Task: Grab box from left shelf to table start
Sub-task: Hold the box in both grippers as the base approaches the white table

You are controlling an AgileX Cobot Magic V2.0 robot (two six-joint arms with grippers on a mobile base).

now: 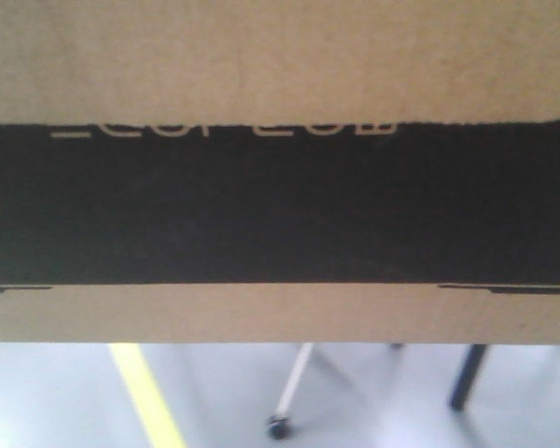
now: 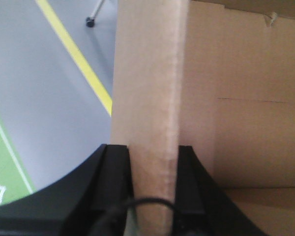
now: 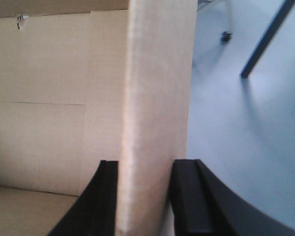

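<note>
The box [image 1: 280, 65], brown cardboard with a wide black panel and white lettering, fills most of the front view, held up off the grey floor. My left gripper [image 2: 153, 162] is shut on the box's left wall [image 2: 147, 98], one black finger [image 2: 117, 167] outside and one inside the open carton. My right gripper [image 3: 145, 177] is shut on the box's right wall [image 3: 157, 88] in the same way, with its outer finger [image 3: 187, 191] over the floor. The left shelf and the table top are out of view.
Below the box lies grey floor with a yellow line [image 1: 147, 397]. A white leg ending in a caster [image 1: 278, 427] and a dark leg [image 1: 467, 378] stand beyond. A green floor patch [image 2: 5, 167] shows at the left.
</note>
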